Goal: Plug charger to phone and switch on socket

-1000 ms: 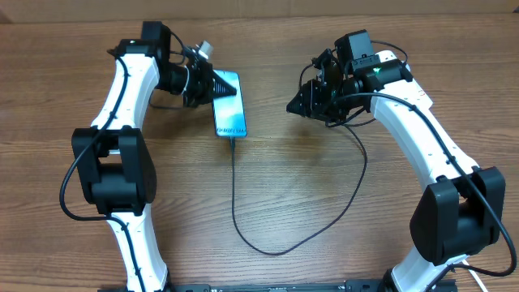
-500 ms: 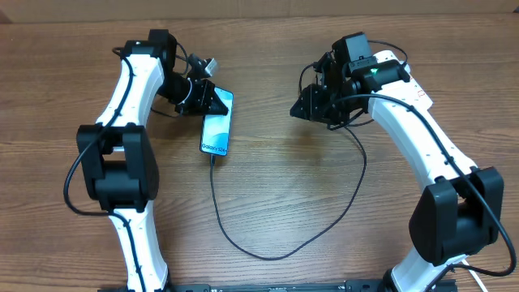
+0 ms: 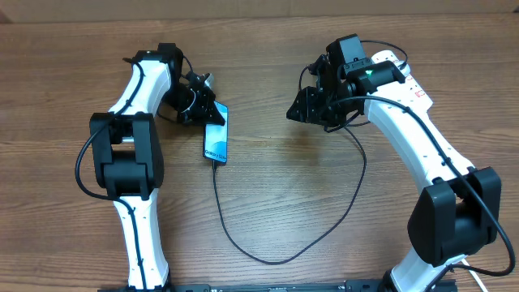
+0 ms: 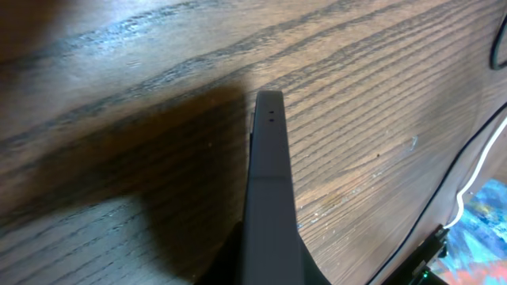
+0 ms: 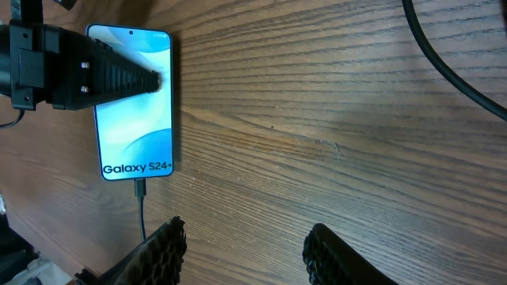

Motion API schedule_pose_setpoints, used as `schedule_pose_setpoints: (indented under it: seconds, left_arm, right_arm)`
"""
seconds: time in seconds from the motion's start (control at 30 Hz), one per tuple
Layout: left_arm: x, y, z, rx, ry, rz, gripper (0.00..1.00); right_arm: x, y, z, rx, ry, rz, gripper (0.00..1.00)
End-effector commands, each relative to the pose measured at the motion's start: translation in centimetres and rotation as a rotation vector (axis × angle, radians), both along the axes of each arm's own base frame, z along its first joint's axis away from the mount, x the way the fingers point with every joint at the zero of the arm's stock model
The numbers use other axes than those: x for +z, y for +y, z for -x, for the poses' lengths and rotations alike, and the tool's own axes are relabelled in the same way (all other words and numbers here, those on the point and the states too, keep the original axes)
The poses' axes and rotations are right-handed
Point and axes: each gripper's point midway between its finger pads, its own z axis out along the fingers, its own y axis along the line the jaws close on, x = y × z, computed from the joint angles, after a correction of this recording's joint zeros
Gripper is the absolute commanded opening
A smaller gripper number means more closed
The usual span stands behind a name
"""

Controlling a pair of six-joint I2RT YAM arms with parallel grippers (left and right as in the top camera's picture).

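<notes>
Jaws: the left gripper (image 5: 146,79) is closed, the phone clamped between its fingers, one of which lies across the upper part of the screen. The right gripper (image 5: 245,253) stands partly open, and the gap between its fingers is empty.

The phone (image 5: 135,131) is held tilted and face up, at or just above the table (image 3: 268,186), left of centre, just beside the left arm. Its long axis runs almost straight from the far side to the near side, with a slight tilt. The "Galaxy" end points toward the arms' bases.

The charger (image 5: 142,207) meets that near end. Its tip appears seated in the port. The cable runs off toward the near side, loops wide across the middle of the table and climbs toward the right arm.

Clearances: the phone is well away from the table's far edge. Bare wood lies between the phone and the right gripper, which is well apart from the phone. The wood inside the cable loop is also bare.
</notes>
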Motion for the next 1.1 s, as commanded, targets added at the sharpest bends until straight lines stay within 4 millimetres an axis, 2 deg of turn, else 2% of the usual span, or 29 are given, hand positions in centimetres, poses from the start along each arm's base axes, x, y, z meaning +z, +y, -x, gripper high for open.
schedule_pose_setpoints:
  seconds: [0.0,0.1,0.2,0.43,0.63,0.8,0.87,1.03,1.07]
  left_arm:
    - [0.2,-0.1,0.0,0.015,0.009,-0.001,0.13]
    - [0.2,-0.1,0.0,0.015,0.01,-0.001,0.26]
    - [0.0,0.4,0.1,0.021,0.018,-0.032,0.33]
    - [-0.2,0.7,0.2,0.022,0.021,-0.056,0.33]
    - [-1.1,2.3,0.2,0.054,0.042,-0.164,0.33]
    - [-1.4,3.8,0.0,0.099,0.053,-0.26,0.42]
    - [-0.2,4.2,-0.6,0.108,0.034,-0.273,0.4]
    - [5.6,5.4,-2.8,0.128,-0.075,-0.323,0.4]
    - [7.5,5.8,-3.2,0.135,-0.114,-0.342,0.39]
  right_arm:
    - [1.4,0.0,-0.2,0.003,-0.041,-0.001,0.49]
    - [1.4,0.0,-0.2,0.003,-0.039,-0.001,0.49]
    - [1.4,0.0,-0.2,0.003,-0.04,0.0,0.49]
    - [1.4,0.0,-0.2,0.003,-0.04,0.0,0.49]
    - [1.4,0.0,-0.2,0.003,-0.04,0.0,0.5]
    - [1.4,0.0,-0.2,0.007,-0.043,0.0,0.5]
    - [1.3,-0.2,-0.3,0.003,-0.046,0.01,0.5]
    - [2.2,-0.4,-0.4,-0.003,-0.062,0.018,0.5]
    - [2.8,-0.6,-0.6,-0.008,-0.079,0.027,0.5]
